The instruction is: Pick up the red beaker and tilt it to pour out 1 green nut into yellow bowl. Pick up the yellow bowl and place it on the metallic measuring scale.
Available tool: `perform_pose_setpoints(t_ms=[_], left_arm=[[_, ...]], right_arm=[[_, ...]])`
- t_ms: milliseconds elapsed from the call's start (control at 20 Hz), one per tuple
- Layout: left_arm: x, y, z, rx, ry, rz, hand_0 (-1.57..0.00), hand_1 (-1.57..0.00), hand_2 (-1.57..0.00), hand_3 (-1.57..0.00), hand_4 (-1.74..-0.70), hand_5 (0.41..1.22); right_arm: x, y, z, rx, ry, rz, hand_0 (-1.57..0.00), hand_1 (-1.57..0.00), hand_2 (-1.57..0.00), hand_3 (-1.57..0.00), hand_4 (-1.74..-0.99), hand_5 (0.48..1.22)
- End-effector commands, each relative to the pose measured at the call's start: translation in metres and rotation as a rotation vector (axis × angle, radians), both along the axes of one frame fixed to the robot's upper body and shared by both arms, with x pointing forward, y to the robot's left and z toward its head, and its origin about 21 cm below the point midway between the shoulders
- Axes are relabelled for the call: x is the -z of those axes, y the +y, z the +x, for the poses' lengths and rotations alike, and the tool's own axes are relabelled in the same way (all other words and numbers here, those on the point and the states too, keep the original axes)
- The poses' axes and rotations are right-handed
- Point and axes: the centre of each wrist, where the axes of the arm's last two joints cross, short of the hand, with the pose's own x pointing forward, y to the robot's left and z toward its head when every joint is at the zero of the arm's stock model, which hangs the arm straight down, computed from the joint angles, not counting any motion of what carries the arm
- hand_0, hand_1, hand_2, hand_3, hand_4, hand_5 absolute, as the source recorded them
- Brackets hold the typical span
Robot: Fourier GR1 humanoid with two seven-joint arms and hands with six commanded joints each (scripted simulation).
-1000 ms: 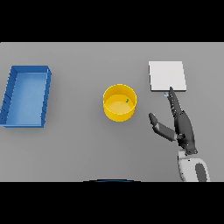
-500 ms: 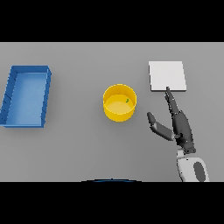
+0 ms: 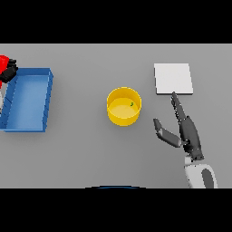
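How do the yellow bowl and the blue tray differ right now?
The yellow bowl is round and stands mid-table; the blue tray is rectangular and sits at the left side. The bowl holds a small green nut; the tray shows nothing inside. Both are open-topped with raised walls, and neither robot hand touches them.

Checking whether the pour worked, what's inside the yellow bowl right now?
One small green nut lies inside the yellow bowl, near its right wall. The rest of the floor looks bare; the near wall hides a strip of it.
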Motion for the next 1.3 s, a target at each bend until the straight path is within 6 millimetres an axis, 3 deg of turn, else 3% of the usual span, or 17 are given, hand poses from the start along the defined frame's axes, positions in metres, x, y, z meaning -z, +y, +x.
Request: perform_pose_setpoints(t_ms=[0,100,200,250,350,450,550,700,900,1000,1100,1250], left_arm=[[0.003,-0.002,-0.006,-0.015,0.013,-0.008,-1.57,-1.57,-1.57,-1.57,-1.74,1.05],[0.004,-0.002,-0.015,-0.03,0.027,-0.022,-1.57,-1.57,-1.57,-1.57,-1.74,0.925],[-0.004,-0.009,-0.018,-0.03,0.051,-0.035,-1.57,-1.57,-1.53,-1.53,-1.52,0.818],[-0.006,-0.008,-0.022,0.036,0.06,-0.033,-1.47,-1.34,-1.28,-1.32,-1.37,0.774],[-0.013,-0.004,-0.027,0.115,0.078,-0.088,-0.94,-0.86,-0.82,-0.84,-1.13,0.705],[-0.014,0.0,-0.031,0.157,0.122,-0.098,-0.6,-0.55,-0.52,-0.54,-0.98,0.664],[-0.011,-0.003,-0.03,0.179,0.172,-0.05,-0.38,-0.35,-0.33,-0.34,-0.88,0.644],[-0.005,-0.001,-0.031,0.167,0.224,0.019,-0.2,-0.18,-0.17,-0.18,-0.81,0.627],[-0.01,-0.006,-0.028,0.174,0.163,0.037,-0.08,-0.07,-0.07,-0.07,-0.78,0.631],[-0.008,-0.01,-0.03,0.197,0.112,0.01,-0.05,-0.05,-0.04,-0.05,-0.78,0.635],[-0.007,-0.012,-0.031,0.202,0.075,-0.028,-0.03,-0.03,-0.03,-0.03,-0.79,0.652],[-0.005,-0.013,-0.033,0.211,0.061,-0.049,-0.02,-0.01,-0.01,-0.01,-0.8,0.666]], right_arm=[[0.0,0.001,-0.002,-0.005,-0.009,0.008,0.0,0.0,0.0,0.0,-1.167,0.675],[-0.001,-0.004,0.0,0.014,0.002,0.009,0.0,0.0,0.0,0.0,-1.157,0.671],[-0.001,-0.001,0.002,0.006,0.008,0.021,0.0,0.0,0.0,0.0,-1.155,0.67],[-0.002,-0.001,0.003,0.007,0.008,0.021,0.0,0.0,0.0,0.0,-1.153,0.67],[-0.001,-0.001,0.003,0.006,0.013,0.015,0.0,0.0,0.0,0.0,-1.149,0.67],[-0.001,-0.001,0.001,0.005,-0.007,0.021,0.0,0.0,0.0,0.0,-1.153,0.67],[-0.003,-0.001,0.003,0.009,-0.006,0.017,0.0,0.0,0.0,0.0,-1.155,0.669],[0.001,0.002,0.001,0.018,0.0,-0.01,0.0,0.0,0.0,0.0,-1.157,0.665],[-0.003,0.006,0.008,0.034,0.017,-0.029,0.0,0.0,0.0,0.0,-1.144,0.644],[-0.008,0.007,0.006,0.023,0.017,-0.104,0.0,0.0,0.0,0.0,-1.115,0.638],[-0.016,0.002,0.016,-0.074,-0.009,-0.183,0.0,0.0,0.0,0.0,-1.08,0.662],[-0.028,0.004,0.031,-0.18,-0.021,-0.428,0.0,0.0,0.0,0.0,-1.122,0.649]])
